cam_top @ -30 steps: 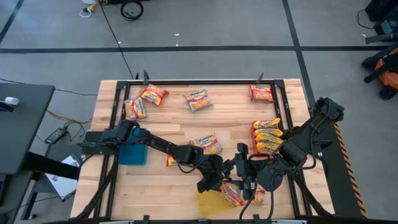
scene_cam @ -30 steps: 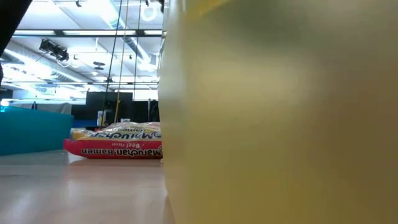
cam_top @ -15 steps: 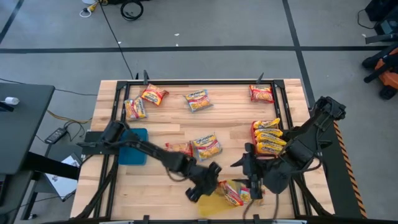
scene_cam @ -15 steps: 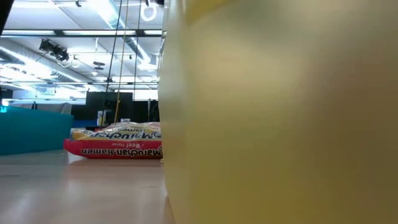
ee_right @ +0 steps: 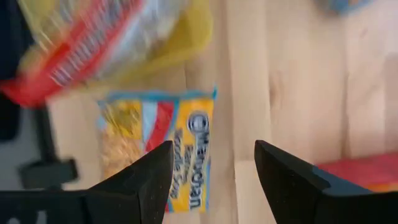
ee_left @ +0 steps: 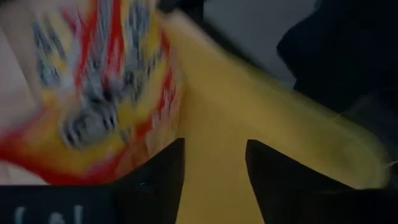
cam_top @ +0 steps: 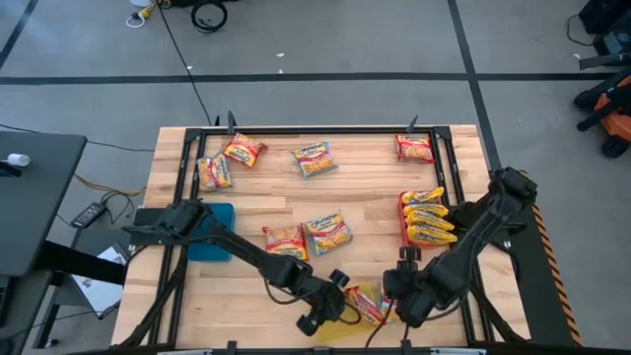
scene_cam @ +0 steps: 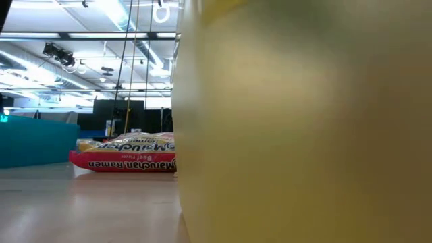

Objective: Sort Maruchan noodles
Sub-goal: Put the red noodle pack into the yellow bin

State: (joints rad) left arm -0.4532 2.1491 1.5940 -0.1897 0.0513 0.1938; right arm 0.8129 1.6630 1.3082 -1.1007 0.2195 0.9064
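Maruchan noodles [cam_top: 311, 159] lie in several places on the wooden bench [cam_top: 365, 192]. Along the far edge there are four packets: two near the far left corner, one about the middle, and one near the far right corner [cam_top: 415, 149]. Near the right edge, a stack of yellow-orange packets [cam_top: 425, 216] lies on a red tray [cam_top: 402, 213]. In the middle of the bench, two packets [cam_top: 308, 236] lie just beside each other. A blue tray [cam_top: 211, 237] sits near the left edge.

At the near edge, a yellow tray [cam_top: 340, 322] carries one packet [cam_top: 368, 307], red and yellow, which lies between the two grippers. The left gripper [cam_top: 325, 313] is at the left side of this tray. In the left wrist view its fingers [ee_left: 155, 180] stand apart over the yellow surface, with the blurred packet just beside them, so they are not clenched on anything I can see. The right gripper [cam_top: 402, 299] is at the right side of the same packet. In the right wrist view its fingers [ee_right: 152, 174] are spread wide and hold nothing; below them lies another packet [ee_right: 163, 146] with a blue edge on the wood.

In the low view, the yellow tray fills most of the picture, and a red packet [scene_cam: 125, 156] lies flat on the bench behind it.
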